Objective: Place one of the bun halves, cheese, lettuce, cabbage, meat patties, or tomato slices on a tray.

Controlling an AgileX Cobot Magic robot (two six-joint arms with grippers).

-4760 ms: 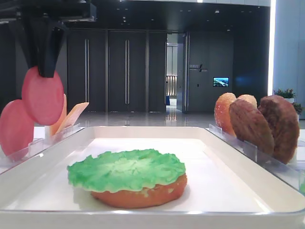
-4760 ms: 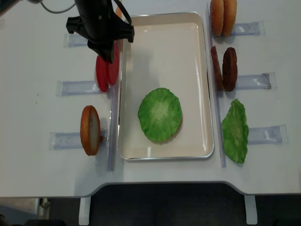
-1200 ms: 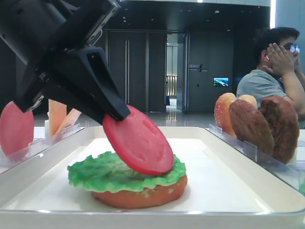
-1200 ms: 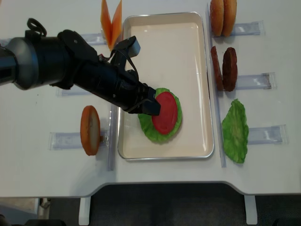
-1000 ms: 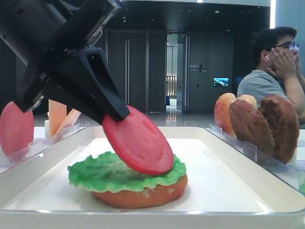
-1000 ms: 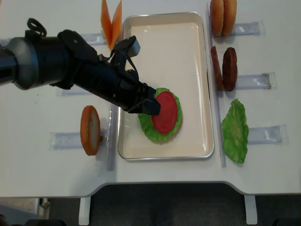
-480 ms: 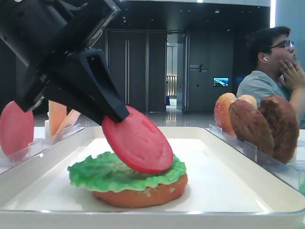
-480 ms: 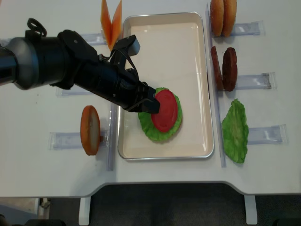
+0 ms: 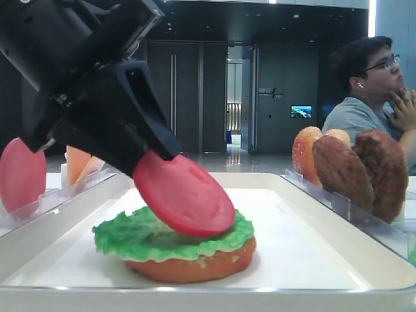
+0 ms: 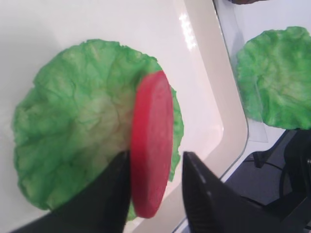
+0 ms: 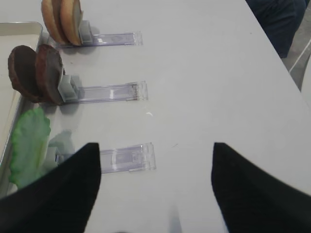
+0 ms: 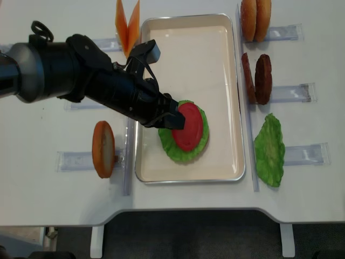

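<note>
A red tomato slice leans tilted on the green lettuce, which lies on a bun half in the white tray. In the left wrist view my left gripper straddles the tomato slice. One finger touches it and the other stands clear with a gap, so the jaws are open. From above, the left gripper reaches over the tray from the left. My right gripper hangs open over bare table with nothing between its fingers.
Left of the tray stand a second tomato slice, cheese slices and an upright bun half. On the right are buns, meat patties and a green leaf. A person sits behind the table.
The left gripper's jaws have parted from the tomato slice. The slice has tipped lower onto the lettuce. The right arm has not moved.
</note>
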